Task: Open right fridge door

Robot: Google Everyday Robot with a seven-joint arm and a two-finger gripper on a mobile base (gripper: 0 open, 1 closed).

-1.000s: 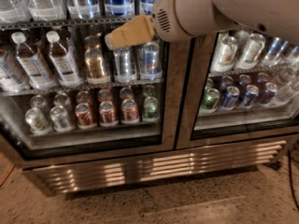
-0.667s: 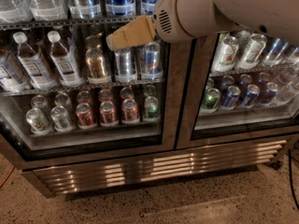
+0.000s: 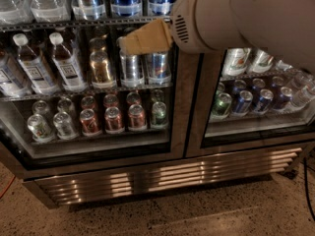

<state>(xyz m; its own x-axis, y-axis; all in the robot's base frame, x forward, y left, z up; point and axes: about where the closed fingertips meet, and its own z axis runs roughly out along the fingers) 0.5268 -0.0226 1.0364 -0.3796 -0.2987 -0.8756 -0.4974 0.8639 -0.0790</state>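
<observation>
Cam view, single frame. L → R, all positions ref'd to gripper.

- Far L of gripper, approx same height: white-capped bottles (image 3: pixel 30 63) on mid shelf, behind glass.
- Up-L of gripper: clear water bottles (image 3: pixel 44 1) on top shelf.
- Below-L and below gripper: row of red-orange cans (image 3: pixel 113 119) on bottom shelf, silver ones at L end of row.
- Gripper (image 3: pixel 129 41): tan, tapered, tip pointing L and slightly down. Sits in front of L fridge door (image 3: pixel 178 112) glass, over mid-shelf cans. Wide/narrow state: cannot tell. Contact w/ glass: cannot tell. Nothing seen held.
- Directly R of gripper: white arm housing (image 3: pixel 231 14), vent slots at wrist end, runs up-R out of view and covers top of both doors.
- R and below gripper: right fridge door (image 3: pixel 204 107), brushed brownish steel frame, glass pane. Looks shut, flush beside L door. Well apart from gripper, no contact.
- Through that pane: tilted silver cans (image 3: pixel 236 60) upper shelf; green can (image 3: pixel 222 103) and blue cans (image 3: pixel 243 101) lower shelf.
- Well below gripper: louvred steel grille (image 3: pixel 162 173) across fridge base, then speckled floor (image 3: pixel 197 215).
- Far lower R: black cable (image 3: pixel 307 181) at fridge corner.
</observation>
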